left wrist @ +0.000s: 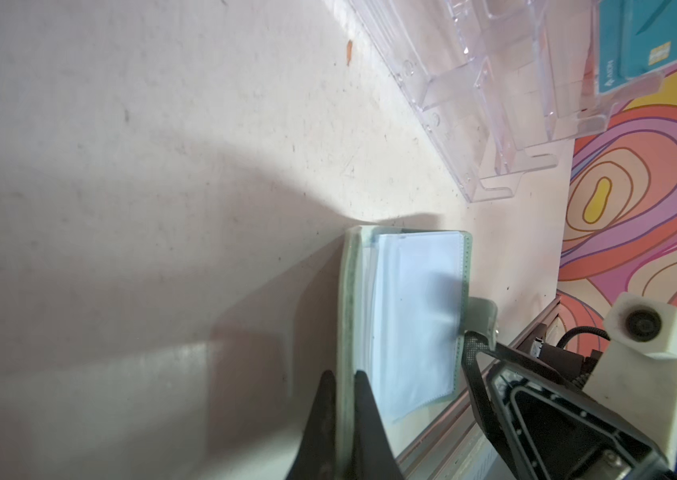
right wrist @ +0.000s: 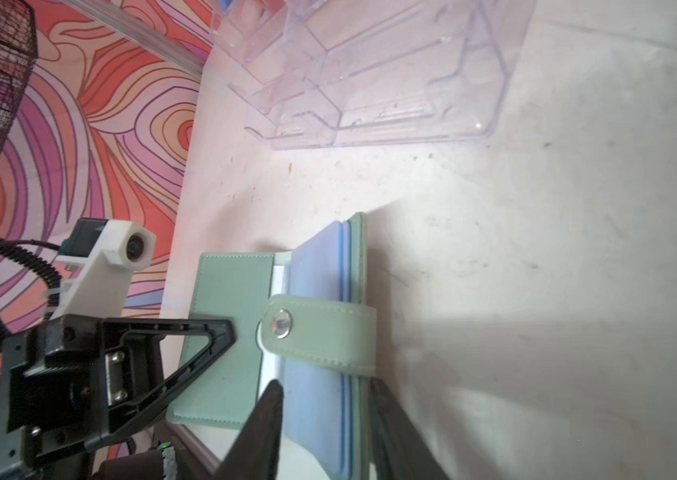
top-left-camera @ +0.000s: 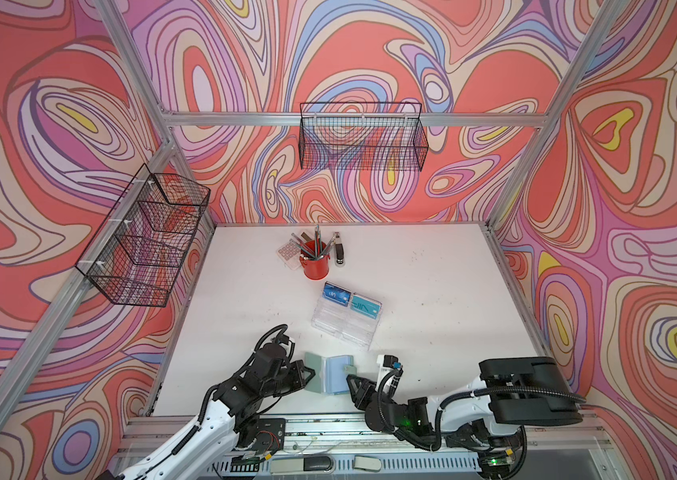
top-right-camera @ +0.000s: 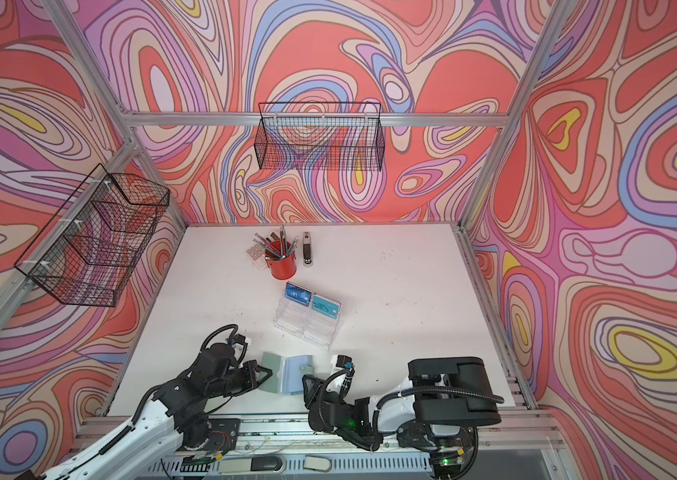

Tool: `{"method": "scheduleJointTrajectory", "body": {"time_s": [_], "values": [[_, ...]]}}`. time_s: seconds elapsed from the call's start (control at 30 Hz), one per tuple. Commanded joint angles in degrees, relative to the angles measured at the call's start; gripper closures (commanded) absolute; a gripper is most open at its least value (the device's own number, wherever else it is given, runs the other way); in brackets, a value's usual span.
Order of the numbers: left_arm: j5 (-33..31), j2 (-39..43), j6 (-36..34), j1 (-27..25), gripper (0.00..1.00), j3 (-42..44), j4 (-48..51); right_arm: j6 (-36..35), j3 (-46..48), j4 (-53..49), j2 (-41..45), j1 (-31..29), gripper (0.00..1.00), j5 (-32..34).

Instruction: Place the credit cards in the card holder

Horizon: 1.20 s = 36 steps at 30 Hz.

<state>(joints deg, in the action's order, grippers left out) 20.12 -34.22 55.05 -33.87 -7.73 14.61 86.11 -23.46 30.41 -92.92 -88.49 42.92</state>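
The sage-green card holder (top-left-camera: 312, 376) lies open near the table's front edge, between both grippers; its snap strap (right wrist: 320, 332) folds over pale blue sleeves (right wrist: 316, 282). My left gripper (left wrist: 345, 376) is shut on the holder's left cover (left wrist: 347, 299). My right gripper (right wrist: 324, 384) is open, with the stack of blue sleeves and the right cover between its fingers. In both top views a blue credit card (top-left-camera: 334, 294) and a teal one (top-left-camera: 364, 307) stand in the back row of a clear acrylic stand (top-left-camera: 343, 328). The teal card (left wrist: 657, 37) also shows in the left wrist view.
A red cup of pens (top-left-camera: 316, 266), a small keypad (top-left-camera: 289, 251) and a stapler (top-left-camera: 340, 249) sit at the back of the white table (top-left-camera: 432, 299). Wire baskets hang on the back wall (top-left-camera: 364, 137) and the left wall (top-left-camera: 145, 241). An aluminium rail (top-left-camera: 328, 428) runs along the front.
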Motion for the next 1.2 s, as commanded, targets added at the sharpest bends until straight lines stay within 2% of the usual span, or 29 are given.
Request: {"method": "scheduleJointTrajectory", "body": {"time_s": [0.0,0.13,0.3,0.37,0.47,0.57,0.63,0.73,0.87,0.93,1.03,1.17], "values": [[-0.6,-1.6,-2.1,0.0,1.00,-2.2,-0.3,1.8,-0.8,-11.3,3.8,-0.2,0.55,4.6],[-2.7,3.2,-1.7,0.0,1.00,-2.8,4.8,-2.0,-2.2,-18.1,9.4,-0.3,0.55,6.8],[-2.8,7.1,-2.5,0.0,0.95,-2.5,9.0,-7.7,-10.9,-30.5,11.9,-0.9,0.54,8.2],[-2.1,7.4,-2.5,0.0,0.91,-1.7,8.3,-10.9,-13.5,-29.9,11.1,-1.5,0.53,7.7],[-1.0,6.3,-3.5,0.0,0.88,-2.0,8.1,-16.4,-17.2,-25.2,7.0,-1.7,0.52,2.9],[-2.9,5.8,-6.0,0.0,0.84,-4.0,12.0,-19.1,-21.3,-24.9,1.5,-1.7,0.50,-0.5],[-4.2,6.5,-6.3,0.1,0.79,-3.8,13.2,-19.1,-22.8,-25.9,-1.1,-1.3,0.48,-0.5],[-3.0,7.2,-8.5,0.1,0.66,-3.0,12.0,-20.4,-24.3,-26.2,-4.3,0.9,0.49,-4.7],[-3.6,4.9,-9.7,0.2,0.71,-3.9,13.7,-21.0,-27.1,-29.5,-7.1,1.5,0.51,-4.2],[-5.6,4.1,-9.4,0.2,0.72,-4.3,14.1,-20.7,-26.1,-29.0,-7.1,2.4,0.51,-3.7],[-3.6,4.1,-10.0,0.2,0.72,-4.4,13.6,-21.3,-23.2,-25.6,-6.6,4.7,0.51,-5.5],[-4.5,5.6,-9.6,0.2,0.65,-4.0,14.4,-20.4,-20.4,-24.9,-5.6,7.0,0.54,-5.7]]}}
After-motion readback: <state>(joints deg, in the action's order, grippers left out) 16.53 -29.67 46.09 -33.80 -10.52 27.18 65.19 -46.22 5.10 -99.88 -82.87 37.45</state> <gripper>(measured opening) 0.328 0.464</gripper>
